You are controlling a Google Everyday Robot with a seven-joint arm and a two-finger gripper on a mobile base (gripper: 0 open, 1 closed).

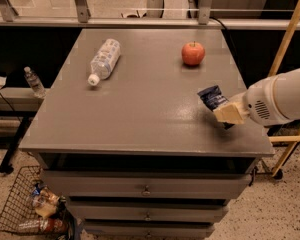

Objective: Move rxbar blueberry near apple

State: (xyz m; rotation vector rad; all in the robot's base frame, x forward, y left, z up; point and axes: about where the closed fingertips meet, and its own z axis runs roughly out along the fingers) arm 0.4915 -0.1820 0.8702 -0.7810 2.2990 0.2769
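Two fingers (231, 113) around rxbar blueberry (211, 97), right

gripper (226, 113) over the table's (140, 119) right front, clamped on snack bar (210, 96) | bare top between it and apple (193, 53), open | bottle (104, 60) lying far left, well apart | wooden post (286, 44) beside right edge
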